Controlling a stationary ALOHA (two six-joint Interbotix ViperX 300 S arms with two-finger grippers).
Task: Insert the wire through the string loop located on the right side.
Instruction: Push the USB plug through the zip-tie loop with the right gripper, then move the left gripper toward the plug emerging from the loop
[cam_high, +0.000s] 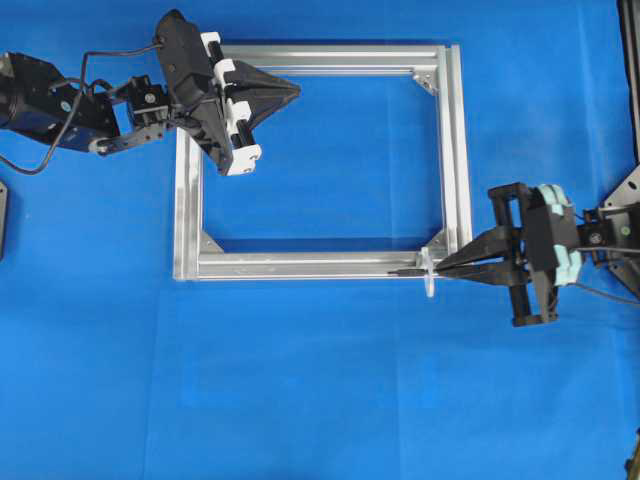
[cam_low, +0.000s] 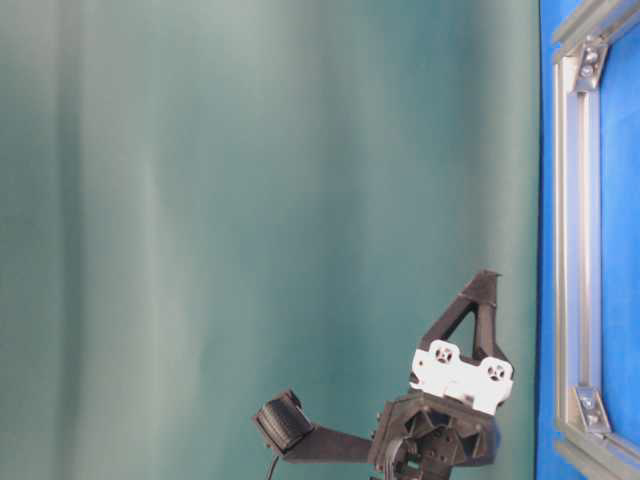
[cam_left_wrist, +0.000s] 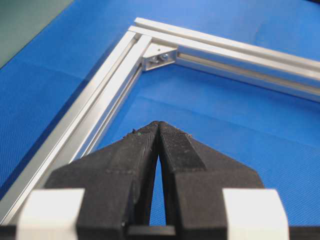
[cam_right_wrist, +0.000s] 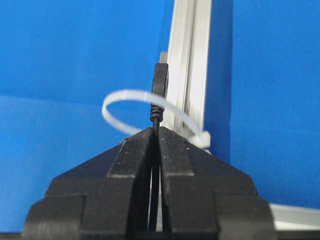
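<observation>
One wire (cam_right_wrist: 159, 82) (plug through) string loop (cam_right_wrist: 120, 96)

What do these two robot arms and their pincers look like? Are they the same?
Nearly. Both are black with loose black cables. Each gripper ends in two flat, wedge-shaped black fingers tapering to a point. The left gripper has white plastic blocks behind its fingers; the right gripper has pale mint-green ones instead.

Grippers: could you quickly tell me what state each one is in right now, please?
Left gripper: closed, holding nothing.
Right gripper: closed on the wire.
</observation>
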